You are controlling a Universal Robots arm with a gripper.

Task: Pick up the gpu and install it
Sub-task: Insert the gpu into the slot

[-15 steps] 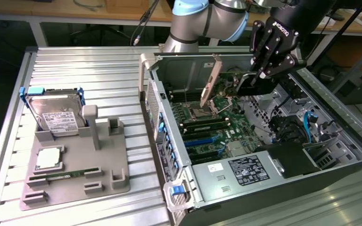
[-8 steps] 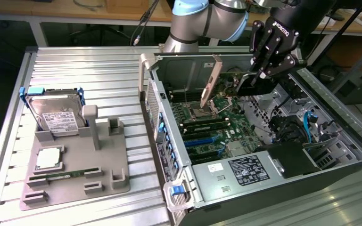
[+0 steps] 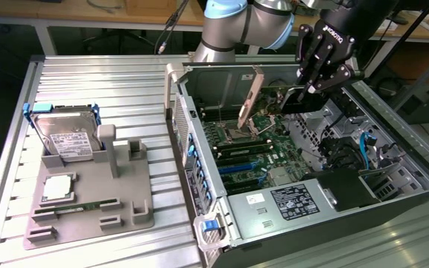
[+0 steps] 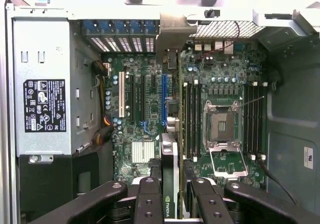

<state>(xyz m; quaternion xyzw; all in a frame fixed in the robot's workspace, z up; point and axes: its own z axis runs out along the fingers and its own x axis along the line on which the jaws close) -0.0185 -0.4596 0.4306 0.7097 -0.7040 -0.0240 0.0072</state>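
The gpu [image 3: 253,99] is a thin green card with a beige metal bracket. It stands on edge inside the open computer case [image 3: 199,167], above the motherboard [image 3: 256,148]. My gripper [image 3: 305,94] is shut on the card's far end. In the wrist view the gpu [image 4: 170,181] runs edge-on between the two black fingers [image 4: 149,200], and its bracket [image 4: 172,31] reaches the case's rear slot openings. The card hangs high above the blue expansion slot [image 4: 164,98], well clear of it.
A grey fixture [image 3: 87,206] on the slatted table at the exterior view's left holds a silver hard drive [image 3: 65,137], a processor chip [image 3: 56,190] and a memory stick [image 3: 80,207]. In the case are the power supply [image 4: 42,84], the open processor socket [image 4: 222,126] and loose cables [image 3: 348,153].
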